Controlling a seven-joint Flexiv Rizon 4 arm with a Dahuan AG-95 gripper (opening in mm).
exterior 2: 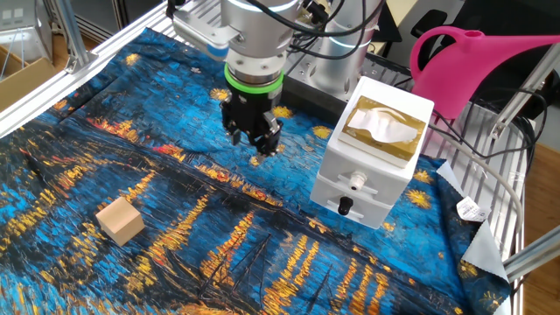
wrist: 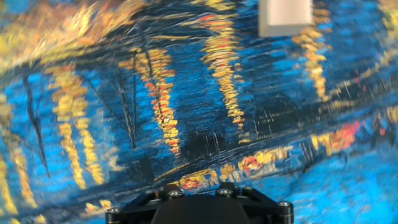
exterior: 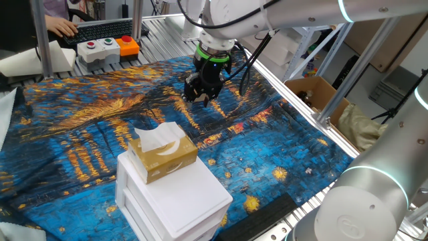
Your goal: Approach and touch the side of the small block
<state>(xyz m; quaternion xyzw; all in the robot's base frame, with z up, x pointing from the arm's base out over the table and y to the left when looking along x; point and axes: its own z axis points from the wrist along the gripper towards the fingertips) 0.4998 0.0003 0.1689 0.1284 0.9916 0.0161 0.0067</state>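
Note:
The small block [exterior 2: 120, 220] is a plain tan cube lying on the blue and gold cloth [exterior 2: 262, 254], towards the near left in the other fixed view. In the hand view it shows pale at the top edge [wrist: 285, 17], far ahead of the hand. My gripper [exterior 2: 256, 144] hangs above the cloth, well to the right of and beyond the block, clearly apart from it. Its fingers are open and hold nothing. In one fixed view my gripper [exterior: 199, 99] stands over the cloth's far middle and the block is hidden. The hand view shows only the gripper's black base.
A white drawer unit [exterior 2: 359, 179] with a golden tissue box [exterior 2: 383, 129] on top stands to the right of the gripper; both also show in one fixed view, drawer unit [exterior: 180, 201] and tissue box [exterior: 162, 155]. A pink watering can [exterior 2: 472, 61] stands behind. A button box [exterior: 107, 48] and a cardboard box [exterior: 314, 90] lie off the cloth.

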